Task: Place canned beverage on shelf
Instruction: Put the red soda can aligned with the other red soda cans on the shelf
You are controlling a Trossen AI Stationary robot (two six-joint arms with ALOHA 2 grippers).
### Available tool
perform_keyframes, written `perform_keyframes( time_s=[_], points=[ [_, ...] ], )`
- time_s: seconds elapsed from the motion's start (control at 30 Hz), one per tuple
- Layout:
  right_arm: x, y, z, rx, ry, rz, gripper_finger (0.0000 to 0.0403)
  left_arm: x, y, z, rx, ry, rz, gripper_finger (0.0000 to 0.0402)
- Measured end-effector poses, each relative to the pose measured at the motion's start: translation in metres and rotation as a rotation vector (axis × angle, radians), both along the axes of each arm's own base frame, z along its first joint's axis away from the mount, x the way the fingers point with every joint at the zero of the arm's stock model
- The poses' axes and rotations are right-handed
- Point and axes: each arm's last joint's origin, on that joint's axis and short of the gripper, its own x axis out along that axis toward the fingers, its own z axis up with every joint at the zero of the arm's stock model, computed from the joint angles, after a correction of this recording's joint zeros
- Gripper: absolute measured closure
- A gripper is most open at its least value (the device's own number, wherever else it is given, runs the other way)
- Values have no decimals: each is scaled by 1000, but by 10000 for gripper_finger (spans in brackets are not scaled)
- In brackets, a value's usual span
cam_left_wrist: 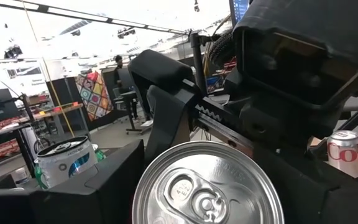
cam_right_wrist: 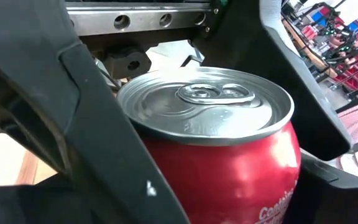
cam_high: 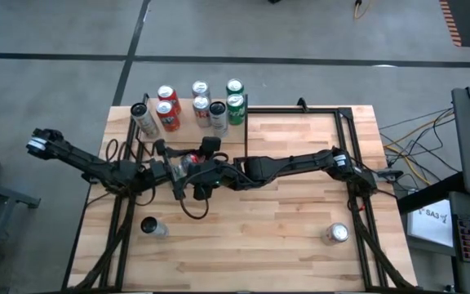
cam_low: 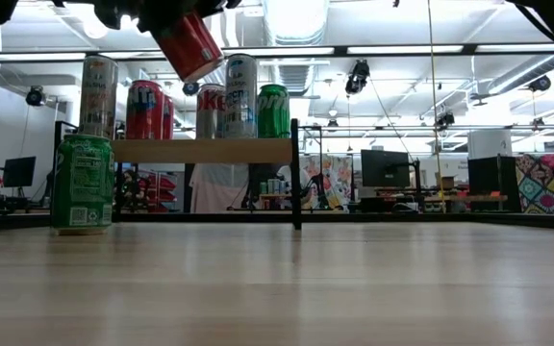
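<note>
Right gripper (cam_high: 208, 173) at mid-table, raised clear of the tabletop (cam_high: 284, 245), fingers set wide and closed on the red can (cam_right_wrist: 229, 162), one dark finger along each side of the body in the right wrist view. Left gripper (cam_high: 178, 168) directly opposite, meeting the right one at the same can; fingers flanking the can's end in the left wrist view, but impossible to tell whether gripping or merely surrounding. Red can (cam_low: 188, 45): glossy red wall with white lettering, bright silver lid with a raised rim and an unopened pull tab (cam_left_wrist: 194, 194), no dents visible. Tilted in the low view, lower end pointing down and to the right, hanging higher than the shelf's cans. Shelf (cam_low: 205, 151): pale plain-wood board on thin black posts at the far left of the tabletop, near the grippers but apart from them, already carrying a cluster of upright cans (cam_high: 202, 104) in red, silver, white and green. Farther out, on the tabletop itself: a green can (cam_low: 82, 183) standing upright, and a silver-topped can (cam_high: 337, 234) well apart near the right corner.
</note>
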Motion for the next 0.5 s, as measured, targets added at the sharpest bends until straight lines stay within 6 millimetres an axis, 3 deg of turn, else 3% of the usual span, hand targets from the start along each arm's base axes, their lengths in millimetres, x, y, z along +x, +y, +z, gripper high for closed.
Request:
perform_keyframes(
  time_s=[0.5],
  points=[
    [0,0,-2,41,-17,-24,74,0,0,-1,-46,-17,-19,130]
  ],
)
